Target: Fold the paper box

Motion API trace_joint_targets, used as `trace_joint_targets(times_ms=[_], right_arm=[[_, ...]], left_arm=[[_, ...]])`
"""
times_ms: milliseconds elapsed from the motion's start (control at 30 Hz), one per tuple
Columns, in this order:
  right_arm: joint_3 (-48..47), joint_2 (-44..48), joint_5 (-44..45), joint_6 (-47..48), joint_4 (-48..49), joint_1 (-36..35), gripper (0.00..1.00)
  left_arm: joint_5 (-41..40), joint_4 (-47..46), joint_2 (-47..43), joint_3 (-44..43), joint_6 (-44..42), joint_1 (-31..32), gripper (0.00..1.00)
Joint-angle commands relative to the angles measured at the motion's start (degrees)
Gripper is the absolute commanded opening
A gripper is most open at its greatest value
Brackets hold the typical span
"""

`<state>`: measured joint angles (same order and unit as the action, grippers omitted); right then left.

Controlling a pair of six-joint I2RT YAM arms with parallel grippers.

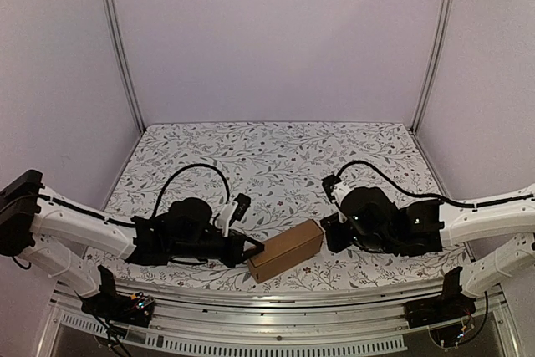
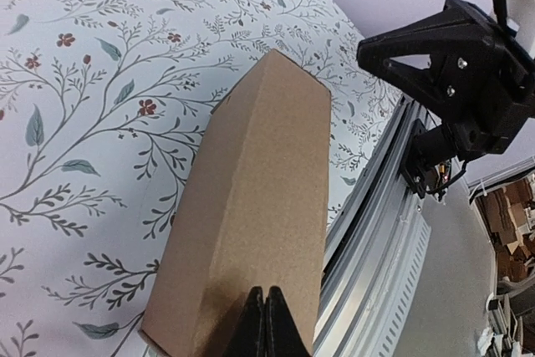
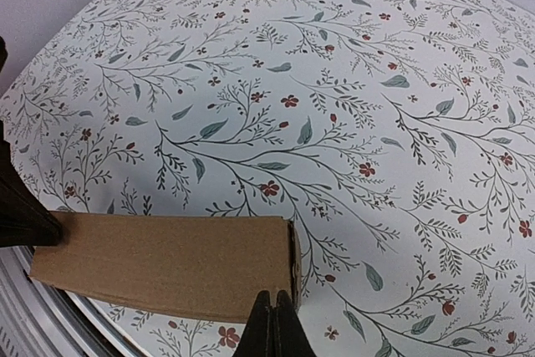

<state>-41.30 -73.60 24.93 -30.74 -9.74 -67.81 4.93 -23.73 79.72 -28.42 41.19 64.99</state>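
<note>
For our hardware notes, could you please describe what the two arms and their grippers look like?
The left arm and right arm have white links, black joints and bulky black wrist housings. A black cable arches over each wrist. The left gripper and right gripper have slim black tapered fingers.

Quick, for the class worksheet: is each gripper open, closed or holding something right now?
Left gripper: closed, tips over the box, nothing seen between them.
Right gripper: closed, tips by the box, nothing seen between them.

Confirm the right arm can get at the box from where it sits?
Probably yes: the shut right gripper sits right at the end of the box, and nothing shows between them.
</note>
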Motion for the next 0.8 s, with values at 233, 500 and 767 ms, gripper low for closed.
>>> trace_joint_targets(times_ms=[233,500,767], right_arm=[[-1.36,3.51,-2.85,-1.26,-5.55,-4.94,0.0],[3.7,-4.66,-2.51,-12.73,3.22,-6.81,0.0],[0.46,-15.3,1.19,-17.67,6.46,-6.6,0.0]], left_arm=[[-11.18,30.01,-9.32,-15.19,-9.5,-0.53,0.0],[-17.27,36.68,-6.0,-17.19,-7.94,-3.05,0.0],[-9.29,32.12,0.53,-15.77,-5.57,-4.3,0.0]])
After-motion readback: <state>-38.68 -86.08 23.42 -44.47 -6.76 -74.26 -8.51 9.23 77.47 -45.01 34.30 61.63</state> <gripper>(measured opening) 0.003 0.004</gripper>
